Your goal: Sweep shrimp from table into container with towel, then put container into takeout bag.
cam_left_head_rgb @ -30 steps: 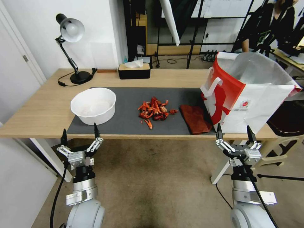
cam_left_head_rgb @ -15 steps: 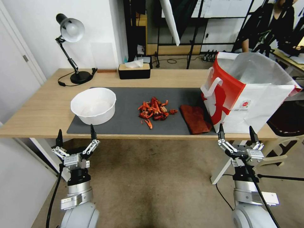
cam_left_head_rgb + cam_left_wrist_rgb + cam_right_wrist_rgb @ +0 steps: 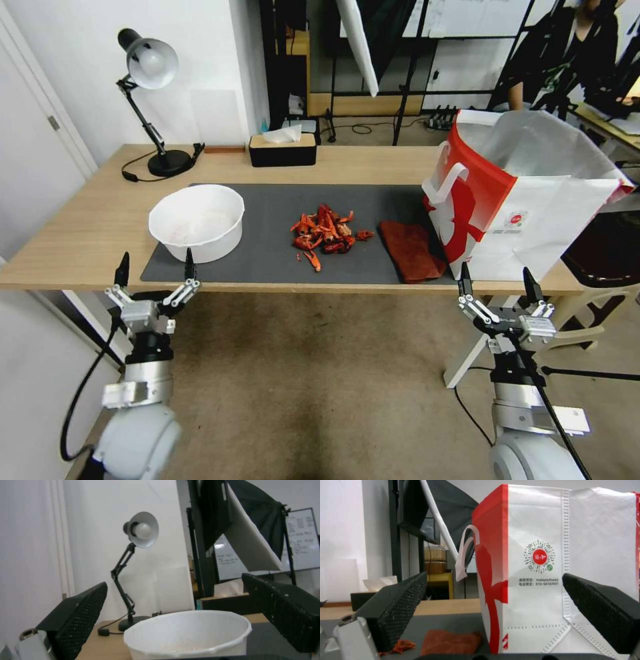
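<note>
A pile of red-orange shrimp [image 3: 325, 231] lies mid-mat on the table [image 3: 80, 233]. The white container [image 3: 197, 222] stands at the mat's left end, and the left wrist view looks at the container [image 3: 188, 632] from close by. A rust-red towel [image 3: 411, 250] lies flat right of the shrimp, against the red and white takeout bag [image 3: 520, 200]. My left gripper [image 3: 155, 271] hangs open before the table's front edge, just short of the container. Open too, my right gripper [image 3: 495, 280] is in front of the bag. In the right wrist view I see the takeout bag [image 3: 560, 567] and the towel [image 3: 450, 642].
A black desk lamp [image 3: 148, 100] and a black tissue box [image 3: 283, 149] stand at the table's back. A white-legged stool [image 3: 587, 327] is beside my right arm. Bare floor lies under both arms.
My left gripper has shifted left and slightly up toward the table's edge, nearer the container's left side. The right gripper has barely moved. Objects on the table are unchanged.
</note>
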You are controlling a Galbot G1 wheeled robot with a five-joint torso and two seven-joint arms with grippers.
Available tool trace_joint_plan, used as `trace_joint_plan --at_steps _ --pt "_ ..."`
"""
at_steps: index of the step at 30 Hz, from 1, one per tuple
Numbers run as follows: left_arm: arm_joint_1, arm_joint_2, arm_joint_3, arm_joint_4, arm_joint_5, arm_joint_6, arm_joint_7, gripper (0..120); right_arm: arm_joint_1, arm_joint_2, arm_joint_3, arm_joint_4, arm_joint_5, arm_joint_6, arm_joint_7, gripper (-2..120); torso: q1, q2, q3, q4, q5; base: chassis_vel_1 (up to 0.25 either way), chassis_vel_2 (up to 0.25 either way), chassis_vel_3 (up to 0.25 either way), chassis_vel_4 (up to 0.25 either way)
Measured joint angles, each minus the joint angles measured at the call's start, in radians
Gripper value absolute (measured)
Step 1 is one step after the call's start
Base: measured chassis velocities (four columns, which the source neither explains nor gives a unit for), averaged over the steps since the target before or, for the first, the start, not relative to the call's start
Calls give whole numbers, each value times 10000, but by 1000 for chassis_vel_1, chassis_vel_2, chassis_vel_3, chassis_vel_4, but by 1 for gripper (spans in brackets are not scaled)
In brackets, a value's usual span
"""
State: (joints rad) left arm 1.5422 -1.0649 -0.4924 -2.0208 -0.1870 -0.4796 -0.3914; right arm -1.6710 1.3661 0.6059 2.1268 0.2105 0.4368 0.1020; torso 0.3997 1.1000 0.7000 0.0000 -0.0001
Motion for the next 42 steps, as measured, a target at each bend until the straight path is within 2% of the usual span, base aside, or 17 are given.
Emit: trace_joint_plan --at_steps 2,3,4,8,9,11,12,14,15,18,19,22,28,31,36,39,42 --pt "-208 875 36 -26 -538 369 19 100 4 0 -4 31 48 -2 -20 100 -1 0 0 0 -1 0 0 0 0" --pt "-282 1121 42 -26 -730 460 32 100 -1 0 -5 32 52 -3 -31 100 0 0 0 0 0 0 0 0 0" --pt "-282 1121 42 -26 -730 460 32 100 -1 0 -5 32 52 -3 -31 100 0 0 0 0 0 0 0 0 0" --pt "-762 2248 111 235 -1879 770 232 100 -30 30 -37 32 52 -4 -77 100 2 -1 0 0 1 0 0 0 0" --pt "-762 2248 111 235 -1879 770 232 100 -30 30 -37 32 52 -4 -77 100 2 -1 0 0 1 0 0 0 0" --pt "-1027 2707 203 484 -2492 886 379 100 -18 69 -62 24 34 -4 -92 100 2 0 1 -1 -3 0 0 0 0" --pt "-1027 2707 203 484 -2492 886 379 100 -18 69 -62 24 34 -4 -92 100 2 0 1 -1 -3 0 0 0 0" --pt "-1298 3209 305 778 -2933 976 596 100 23 123 -96 -4 -9 -7 -98 100 3 -1 0 0 -2 0 0 0 0" --pt "-1298 3209 305 778 -2933 976 596 100 23 123 -96 -4 -9 -7 -98 100 3 -1 0 0 -2 0 0 0 0" --pt "-1508 3869 398 1209 -3140 965 834 100 29 185 -126 -30 -52 -2 -110 100 3 0 1 1 -3 0 0 0 0" --pt "-1508 3869 398 1209 -3140 965 834 100 29 185 -126 -30 -52 -2 -110 100 3 0 1 1 -3 0 0 0 0" --pt "-1811 4452 537 1716 -3286 874 1026 100 4 252 -135 -80 -64 66 -129 100 3 0 0 2 0 0 0 0 0" --pt "-2399 4852 809 2467 -3207 622 1458 100 44 300 -136 -154 -61 105 -137 100 4 -1 0 -2 -2 0 0 0 0" --pt "-2621 5222 843 2857 -3104 383 2089 100 112 308 -136 -158 -35 104 -137 100 3 0 -1 0 -1 0 0 0 0" --pt "-2709 5628 748 3087 -2971 156 2691 100 159 310 -147 -177 -15 99 -137 100 3 0 0 0 -2 0 0 0 0" --pt "-2867 6239 566 3455 -2701 -169 3348 100 228 314 -171 -229 66 91 -132 100 3 0 0 0 1 0 0 0 0" --pt "-2980 6479 561 3691 -2603 -294 3701 100 277 295 -175 -253 134 80 -131 100 4 0 0 0 0 0 0 0 0"
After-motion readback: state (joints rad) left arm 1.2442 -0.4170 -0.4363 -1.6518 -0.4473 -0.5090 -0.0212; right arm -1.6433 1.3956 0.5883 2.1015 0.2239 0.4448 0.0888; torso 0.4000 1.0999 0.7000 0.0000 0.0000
